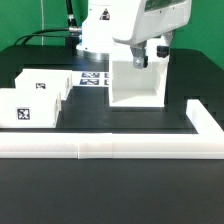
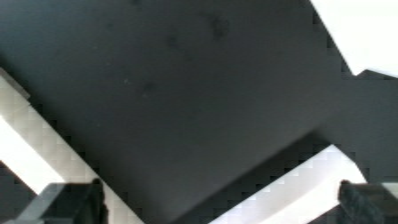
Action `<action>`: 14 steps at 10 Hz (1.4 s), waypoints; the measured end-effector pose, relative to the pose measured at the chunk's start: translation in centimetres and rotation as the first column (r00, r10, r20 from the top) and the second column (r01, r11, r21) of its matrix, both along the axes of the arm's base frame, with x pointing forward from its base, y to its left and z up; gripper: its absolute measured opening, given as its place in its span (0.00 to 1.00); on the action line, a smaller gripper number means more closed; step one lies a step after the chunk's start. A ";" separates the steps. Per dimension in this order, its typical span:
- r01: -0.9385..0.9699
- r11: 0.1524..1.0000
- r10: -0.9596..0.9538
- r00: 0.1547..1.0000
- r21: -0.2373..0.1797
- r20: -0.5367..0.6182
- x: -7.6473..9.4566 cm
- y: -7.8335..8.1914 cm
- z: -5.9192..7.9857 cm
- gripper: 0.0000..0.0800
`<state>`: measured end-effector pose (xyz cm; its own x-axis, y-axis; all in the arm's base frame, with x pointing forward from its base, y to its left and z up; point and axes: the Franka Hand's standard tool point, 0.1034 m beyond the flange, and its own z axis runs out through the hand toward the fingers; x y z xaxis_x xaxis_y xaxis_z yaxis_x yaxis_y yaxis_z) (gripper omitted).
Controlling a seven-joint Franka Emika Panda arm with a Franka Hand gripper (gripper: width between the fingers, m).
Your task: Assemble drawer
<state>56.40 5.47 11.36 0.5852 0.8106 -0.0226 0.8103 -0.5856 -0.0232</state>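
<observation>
The large white boxy casing [image 1: 135, 88] stands upright at mid-table, its open side facing the front. Two smaller white trays with square tags sit at the exterior view's left, one behind [image 1: 47, 84] and one in front [image 1: 24, 110]. My gripper [image 1: 141, 60] hangs in front of the casing's upper part. In the wrist view my gripper [image 2: 214, 205] has its two dark fingertips [image 2: 64, 204] far apart, with nothing held. A white band [image 2: 267, 190] runs across the gap between them over the dark mat; I cannot tell whether the fingers touch it.
The long low white L-shaped border wall [image 1: 110, 148] runs along the front and up the exterior view's right side. The marker board [image 1: 93, 78] lies flat behind the trays, next to the arm's base. The table mat [image 1: 120, 120] is black.
</observation>
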 end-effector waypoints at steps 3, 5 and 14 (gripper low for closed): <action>0.000 1.000 0.000 1.000 0.000 0.000 0.0 0.0 0.0 0.81; 0.000 1.000 0.000 1.000 0.000 0.000 0.0 0.0 0.0 0.81; 0.291 0.957 -0.291 0.956 -0.004 0.038 -7.0 0.6 2.1 0.81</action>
<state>49.45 6.05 13.51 0.7964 0.6047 -0.0038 0.6048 -0.7963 0.0103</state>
